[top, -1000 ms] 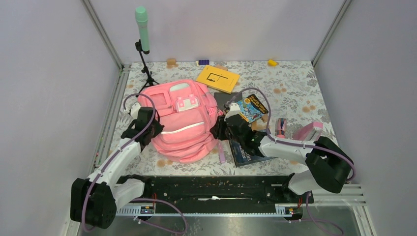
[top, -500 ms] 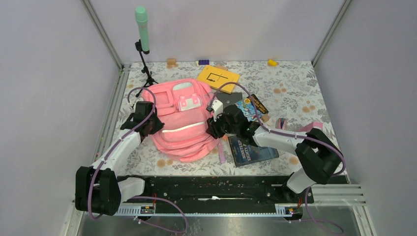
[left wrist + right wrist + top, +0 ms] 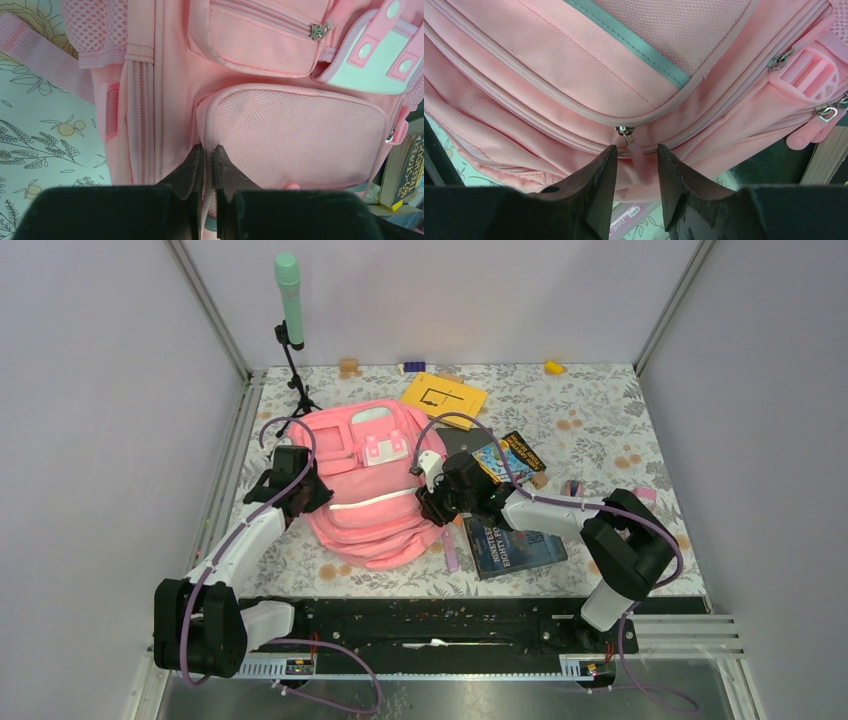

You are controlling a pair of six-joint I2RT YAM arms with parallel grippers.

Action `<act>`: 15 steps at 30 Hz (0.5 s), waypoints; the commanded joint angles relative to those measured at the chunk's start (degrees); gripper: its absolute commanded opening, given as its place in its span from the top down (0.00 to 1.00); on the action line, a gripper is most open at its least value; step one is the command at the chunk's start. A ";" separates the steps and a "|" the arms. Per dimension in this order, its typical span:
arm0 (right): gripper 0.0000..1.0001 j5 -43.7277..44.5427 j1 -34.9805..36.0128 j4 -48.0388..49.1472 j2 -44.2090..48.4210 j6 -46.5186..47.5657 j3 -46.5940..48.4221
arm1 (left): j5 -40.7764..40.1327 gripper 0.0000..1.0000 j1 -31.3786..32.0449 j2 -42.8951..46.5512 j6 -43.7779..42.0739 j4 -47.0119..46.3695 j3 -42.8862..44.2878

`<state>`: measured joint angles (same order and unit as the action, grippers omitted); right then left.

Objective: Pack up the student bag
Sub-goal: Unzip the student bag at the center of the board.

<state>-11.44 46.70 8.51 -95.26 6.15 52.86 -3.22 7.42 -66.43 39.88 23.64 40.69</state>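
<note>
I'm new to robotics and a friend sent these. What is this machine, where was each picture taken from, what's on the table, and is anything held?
Two robot arms bolted at a table's near edge, each ending in a two-finger pincer. The wide picture comes from a fixed camera above; the close-ups from cameras on the wrists. On the table lie the pink student bag, a yellow booklet and a dark blue book. The left pincer is shut, apparently pinching the bag's fabric. The right pincer is open, straddling a zipper pull without gripping it.
</note>
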 commanded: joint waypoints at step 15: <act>1.00 -1.11 -0.35 -1.68 -0.12 -2.23 -0.11 | 2.53 1.00 -0.14 2.24 -0.47 -3.26 1.73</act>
<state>-11.22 46.65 8.23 -95.55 5.50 52.86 -3.18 7.38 -65.93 39.81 23.62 40.69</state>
